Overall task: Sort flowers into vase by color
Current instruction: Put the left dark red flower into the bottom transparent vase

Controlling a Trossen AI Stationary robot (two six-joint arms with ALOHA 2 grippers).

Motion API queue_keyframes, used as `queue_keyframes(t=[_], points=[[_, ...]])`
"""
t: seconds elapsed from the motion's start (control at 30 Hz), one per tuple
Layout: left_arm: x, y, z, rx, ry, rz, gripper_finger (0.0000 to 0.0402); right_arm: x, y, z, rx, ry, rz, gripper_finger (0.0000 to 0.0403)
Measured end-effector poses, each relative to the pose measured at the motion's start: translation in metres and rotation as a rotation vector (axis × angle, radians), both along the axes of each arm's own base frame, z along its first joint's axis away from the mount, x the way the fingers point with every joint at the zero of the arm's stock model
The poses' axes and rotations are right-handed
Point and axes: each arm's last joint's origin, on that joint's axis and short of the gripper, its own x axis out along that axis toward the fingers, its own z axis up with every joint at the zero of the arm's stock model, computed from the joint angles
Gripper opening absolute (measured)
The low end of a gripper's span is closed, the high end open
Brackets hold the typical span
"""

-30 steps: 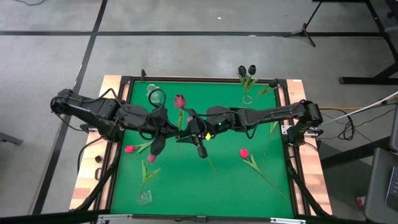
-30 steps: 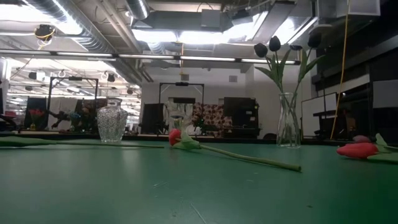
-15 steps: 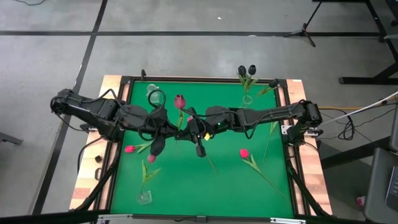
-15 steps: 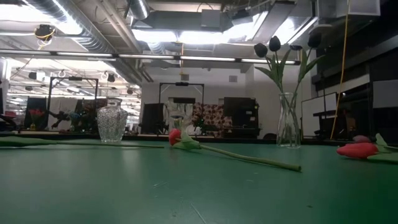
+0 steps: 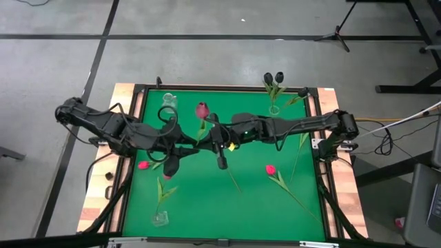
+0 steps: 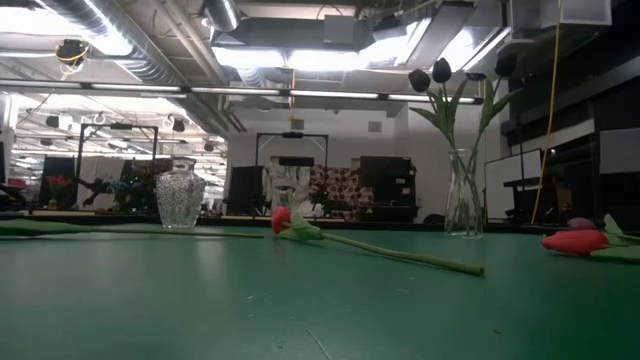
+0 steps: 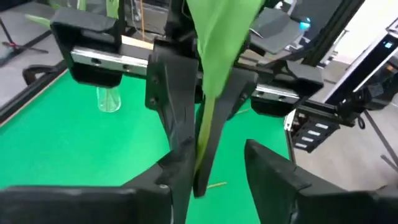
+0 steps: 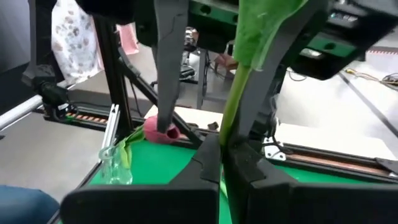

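A tulip with a dusky pink head and a long green stem is held above the middle of the green mat. My right gripper, reaching in from the table's right, is shut on its stem. My left gripper faces it from the left and is open, one finger on each side of the same stem. Whether it touches, I cannot tell. Two more pink tulips lie flat on the mat. My right gripper pinches the tulip's green stem between its two fingers, just below the broad leaf. The fingers lie across the stem. The head end rises toward the far edge. The thin lower end trails toward the near edge.
A tall clear vase with near-black tulips stands at the far right corner. A cut-glass vase stands far left. A small vase at the near left holds a pink tulip. A loose green stem lies by the right edge.
My left arm has shifted a little toward the near and left edges, uncovering the cut-glass vase at the far left. The held tulip's head has moved slightly toward the far edge with my right gripper. The low view shows no change.
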Motion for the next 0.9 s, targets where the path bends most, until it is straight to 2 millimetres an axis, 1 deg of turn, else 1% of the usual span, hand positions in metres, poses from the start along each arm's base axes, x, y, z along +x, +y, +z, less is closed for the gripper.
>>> queue_keyframes(t=[0.1, 0.17, 0.27, 0.37, 0.43, 0.5, 0.6, 0.63, 0.73, 0.77, 0.83, 0.9], points=[[-0.01, -0.004, 0.002, 0.019, 0.011, -0.039, 0.0147, -0.006, -0.002, 0.005, -0.011, 0.011, -0.017, 0.0001], [-0.02, -0.008, 0.007, 0.025, -0.019, -0.057, 0.0149, -0.014, -0.004, 0.013, -0.031, 0.012, -0.042, 0.0001], [-0.042, -0.012, 0.019, 0.038, -0.087, -0.046, 0.0148, -0.025, -0.007, 0.021, -0.056, 0.032, -0.11, 0.0001], [-0.062, -0.017, 0.028, 0.05, -0.148, -0.029, 0.0146, -0.039, -0.009, 0.024, -0.049, 0.026, -0.124, 0.0001], [-0.073, -0.019, 0.032, 0.062, -0.181, -0.007, 0.0145, -0.047, -0.003, 0.022, -0.019, 0.005, -0.115, 0.0], [-0.083, -0.02, 0.035, 0.078, -0.213, 0.033, 0.0145, -0.048, 0.007, 0.009, 0.015, -0.003, -0.095, 0.0], [-0.092, -0.021, 0.038, 0.108, -0.244, 0.102, 0.0145, -0.049, 0.03, -0.026, 0.049, 0.036, -0.051, 0.0], [-0.094, -0.022, 0.038, 0.12, -0.25, 0.122, 0.0145, -0.049, 0.037, -0.035, 0.054, 0.025, -0.041, 0.0], [-0.097, -0.023, 0.039, 0.144, -0.267, 0.177, 0.0145, -0.05, 0.058, -0.055, 0.081, -0.07, -0.03, 0.0], [-0.098, -0.023, 0.039, 0.149, -0.271, 0.189, 0.0145, -0.048, 0.065, -0.058, 0.093, -0.108, -0.023, 0.0], [-0.098, -0.022, 0.039, 0.156, -0.274, 0.209, 0.0145, -0.041, 0.076, -0.069, 0.106, -0.128, -0.006, 0.0], [-0.098, -0.022, 0.039, 0.157, -0.274, 0.211, 0.0145, -0.028, 0.086, -0.079, 0.118, -0.132, 0.004, 0.0]])
